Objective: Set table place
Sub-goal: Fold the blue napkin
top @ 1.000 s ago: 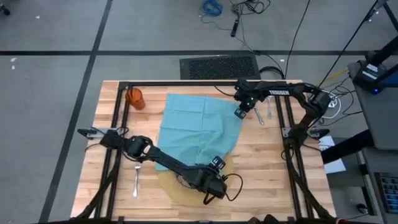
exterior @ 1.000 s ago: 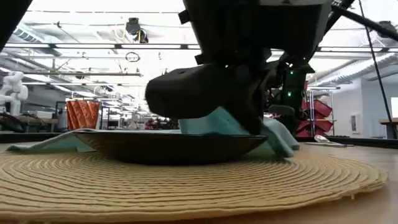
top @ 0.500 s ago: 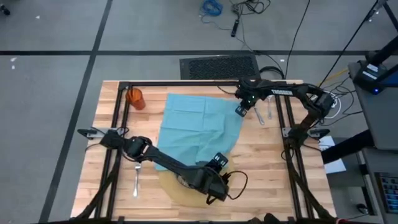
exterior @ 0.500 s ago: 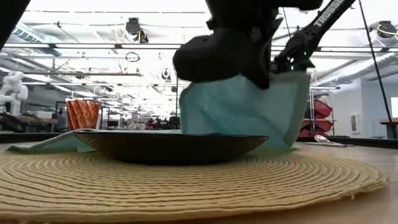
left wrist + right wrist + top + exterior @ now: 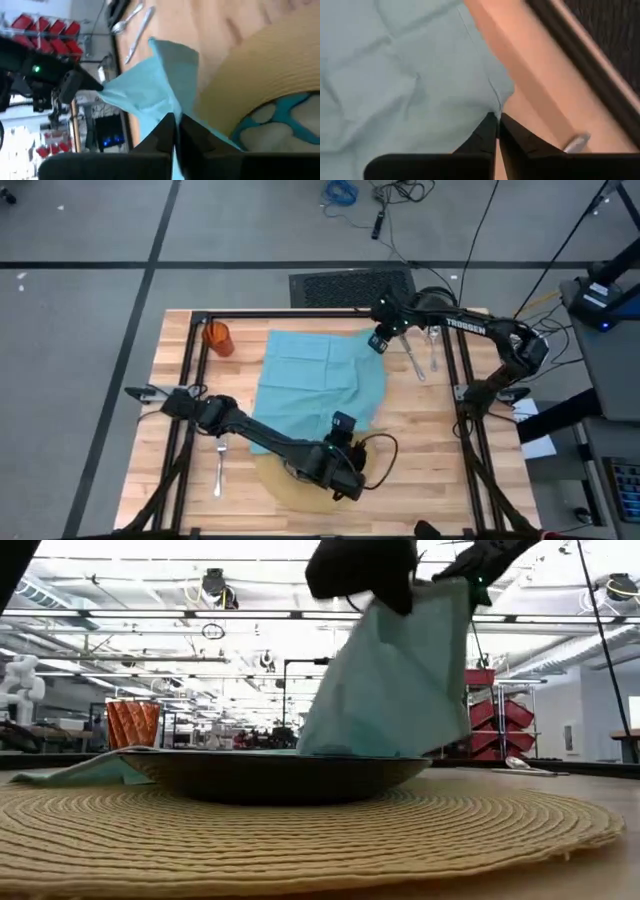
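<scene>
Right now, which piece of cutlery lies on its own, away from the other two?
The fork, alone near the table's left edge beside the left arm; the other two pieces lie together at the far right, by the right end effector.

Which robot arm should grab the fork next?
Probably left. The fork lies beside the left arm's base, far from the right gripper. But both jaws are shut on the napkin, so the left gripper must release first.

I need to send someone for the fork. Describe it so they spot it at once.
On the wooden table, look near the left edge, just past the base of the left arm. The fork lies alone on bare wood there, left of the tan mat; the other silverware sits across the table.
</scene>
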Action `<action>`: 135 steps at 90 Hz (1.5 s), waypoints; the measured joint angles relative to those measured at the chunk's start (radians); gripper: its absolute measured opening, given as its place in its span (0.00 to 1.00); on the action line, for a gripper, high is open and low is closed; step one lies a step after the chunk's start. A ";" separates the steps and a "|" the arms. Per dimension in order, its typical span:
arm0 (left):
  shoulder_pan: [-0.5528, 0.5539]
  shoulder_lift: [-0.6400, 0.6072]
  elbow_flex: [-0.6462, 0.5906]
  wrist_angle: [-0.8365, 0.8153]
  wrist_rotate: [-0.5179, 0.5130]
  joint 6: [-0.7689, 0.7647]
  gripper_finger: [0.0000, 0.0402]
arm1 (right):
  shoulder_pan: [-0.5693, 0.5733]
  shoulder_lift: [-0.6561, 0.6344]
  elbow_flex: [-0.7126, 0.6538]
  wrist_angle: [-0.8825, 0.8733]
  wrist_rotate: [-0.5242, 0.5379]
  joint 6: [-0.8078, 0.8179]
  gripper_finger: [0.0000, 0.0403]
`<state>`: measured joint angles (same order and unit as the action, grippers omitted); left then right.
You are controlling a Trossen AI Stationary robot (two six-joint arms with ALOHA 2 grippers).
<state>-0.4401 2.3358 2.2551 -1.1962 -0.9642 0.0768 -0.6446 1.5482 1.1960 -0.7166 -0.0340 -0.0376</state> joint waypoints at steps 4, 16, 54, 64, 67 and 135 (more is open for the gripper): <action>-0.004 -0.011 0.000 -0.043 -0.005 -0.055 0.00 | 0.008 0.000 0.020 0.004 -0.015 0.000 0.00; -0.023 -0.022 0.000 -0.161 -0.014 -0.190 0.00 | 0.029 0.003 0.071 0.019 -0.065 0.015 0.00; -0.109 -0.034 -0.003 -0.374 0.037 -0.548 0.00 | 0.056 0.154 0.203 0.063 -0.124 0.014 0.00; -0.129 -0.036 -0.003 -0.374 0.073 -0.626 0.00 | 0.058 0.206 0.285 0.069 -0.132 -0.010 0.00; -0.135 -0.035 -0.003 -0.375 0.076 -0.648 0.00 | 0.058 0.220 0.313 0.069 -0.140 -0.017 0.00; -0.230 -0.048 -0.043 -0.376 0.093 -1.087 0.00 | 0.064 0.565 0.782 -0.123 -0.238 -0.190 0.00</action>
<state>-0.6700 2.2879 2.2118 -1.5719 -0.8713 -1.0102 -0.5804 2.1130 1.9777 -0.8394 -0.2722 -0.2275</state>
